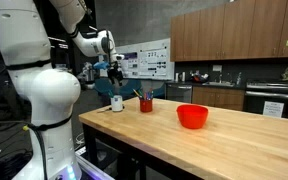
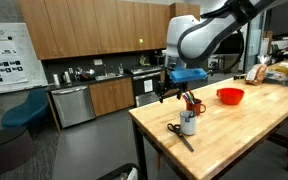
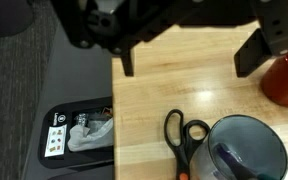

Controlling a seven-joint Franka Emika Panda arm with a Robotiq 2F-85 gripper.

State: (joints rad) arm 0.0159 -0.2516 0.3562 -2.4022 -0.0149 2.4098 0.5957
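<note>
My gripper (image 3: 189,60) is open and empty, its two dark fingers (image 3: 127,62) spread wide above the corner of a wooden table (image 3: 154,100). It also shows in both exterior views (image 1: 114,68) (image 2: 169,92), hovering over the table's end. Just below it in the wrist view lie black-handled scissors (image 3: 187,135) next to a pale mug (image 3: 246,150). A red cup (image 3: 287,80) stands beside the right finger. In both exterior views the mug (image 1: 117,102) (image 2: 188,124) and the red cup (image 1: 146,104) (image 2: 197,106) hold upright items.
A red bowl (image 1: 192,116) (image 2: 230,96) sits further along the table. A black trash bin with a white bag in it lies on the floor beside the table edge. Kitchen cabinets and counters (image 2: 94,95) line the back wall. A blue chair (image 2: 24,112) stands on the floor.
</note>
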